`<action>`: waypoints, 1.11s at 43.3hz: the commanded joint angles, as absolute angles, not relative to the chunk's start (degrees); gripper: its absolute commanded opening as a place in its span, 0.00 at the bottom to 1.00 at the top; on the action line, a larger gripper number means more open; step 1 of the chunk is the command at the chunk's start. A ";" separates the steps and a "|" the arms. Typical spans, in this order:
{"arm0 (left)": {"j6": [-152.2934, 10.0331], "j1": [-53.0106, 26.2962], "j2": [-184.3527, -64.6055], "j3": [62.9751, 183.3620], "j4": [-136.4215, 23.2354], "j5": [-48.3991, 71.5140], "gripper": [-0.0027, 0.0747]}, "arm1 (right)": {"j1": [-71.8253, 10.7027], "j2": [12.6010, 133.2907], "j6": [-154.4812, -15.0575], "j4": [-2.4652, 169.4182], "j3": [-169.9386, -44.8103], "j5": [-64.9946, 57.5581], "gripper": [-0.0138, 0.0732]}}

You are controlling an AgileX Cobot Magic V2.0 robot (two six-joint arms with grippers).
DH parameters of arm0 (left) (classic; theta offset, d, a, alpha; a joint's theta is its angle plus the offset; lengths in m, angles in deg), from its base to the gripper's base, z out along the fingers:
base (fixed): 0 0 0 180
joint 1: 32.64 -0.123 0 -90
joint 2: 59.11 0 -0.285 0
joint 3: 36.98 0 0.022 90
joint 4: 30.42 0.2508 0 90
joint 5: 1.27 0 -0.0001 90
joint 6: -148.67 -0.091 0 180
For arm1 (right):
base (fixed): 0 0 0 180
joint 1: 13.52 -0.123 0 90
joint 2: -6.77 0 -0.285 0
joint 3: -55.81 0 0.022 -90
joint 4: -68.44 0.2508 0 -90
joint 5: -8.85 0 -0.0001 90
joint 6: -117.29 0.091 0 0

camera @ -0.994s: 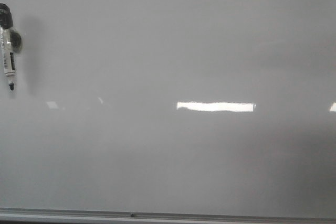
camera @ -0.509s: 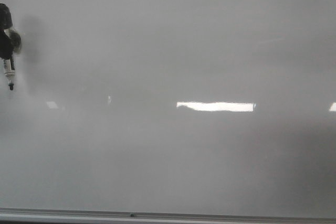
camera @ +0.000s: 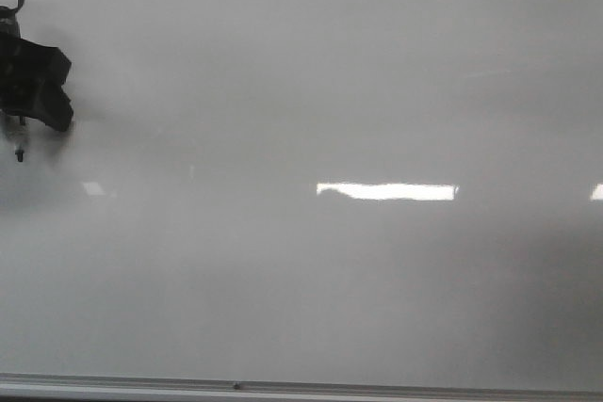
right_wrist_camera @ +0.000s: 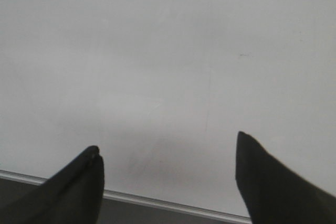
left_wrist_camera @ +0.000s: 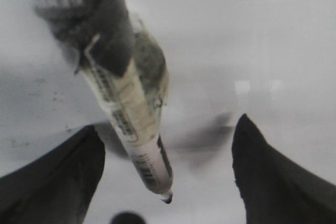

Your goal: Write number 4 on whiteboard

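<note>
The whiteboard (camera: 330, 91) fills the front view, glossy grey-white with bright light reflections. No number 4 shows on it. A marker (camera: 18, 145) hangs tip down at the board's far left; only its lower end shows below my left gripper (camera: 38, 82), a black shape in front of it. In the left wrist view the marker (left_wrist_camera: 131, 108) runs between the fingers of my left gripper (left_wrist_camera: 168, 123), which stand wide apart and do not touch it. My right gripper (right_wrist_camera: 168, 148) is open and empty over the board (right_wrist_camera: 168, 51), and is out of the front view.
A thin metal edge strip (camera: 301, 387) runs along the board's lower edge. It also shows in the right wrist view (right_wrist_camera: 157, 201), just beyond the right fingers. A dark round blur (left_wrist_camera: 125, 217) lies low between the left fingers.
My left gripper has come into the front view from the left and now covers the marker's upper part. Less of the marker shows than before. The board is unchanged.
</note>
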State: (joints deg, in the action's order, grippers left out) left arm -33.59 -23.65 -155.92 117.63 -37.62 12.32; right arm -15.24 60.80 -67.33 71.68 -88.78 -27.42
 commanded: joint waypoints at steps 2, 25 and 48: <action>-33.63 -23.37 -154.90 119.40 -37.60 7.89 0.52 | -15.33 60.70 -67.89 71.98 -90.71 -23.42 0.79; -33.71 -23.30 -147.66 119.62 -31.65 17.37 0.02 | -15.33 61.47 -67.83 72.36 -90.53 -22.12 0.79; -58.13 -13.46 -137.99 130.99 -35.67 56.09 0.01 | -16.37 66.03 -72.84 77.51 -101.79 -39.28 0.79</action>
State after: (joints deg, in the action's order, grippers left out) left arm -53.76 -16.36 -139.70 127.81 -33.01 53.60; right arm -15.46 65.39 -69.08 76.04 -98.41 -39.32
